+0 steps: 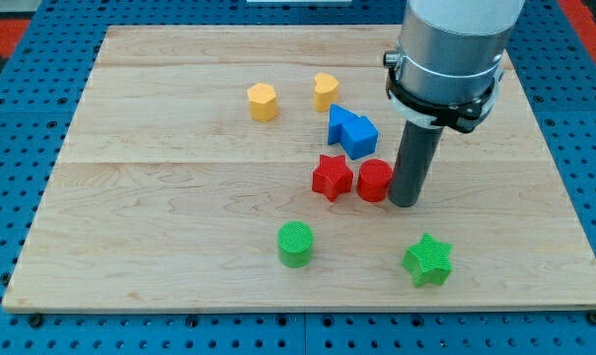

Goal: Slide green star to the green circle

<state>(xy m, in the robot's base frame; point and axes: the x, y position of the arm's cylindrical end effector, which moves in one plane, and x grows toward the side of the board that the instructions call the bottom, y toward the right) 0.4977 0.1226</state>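
The green star lies near the view's bottom right of the wooden board. The green circle, a short cylinder, stands to its left, well apart from it. My tip is the lower end of the dark rod; it sits above the green star and up from it in the view, just right of the red cylinder, close to touching it.
A red star lies left of the red cylinder. Two blue blocks sit together above them. A yellow hexagon block and another yellow block lie toward the view's top. The arm's grey body overhangs the top right.
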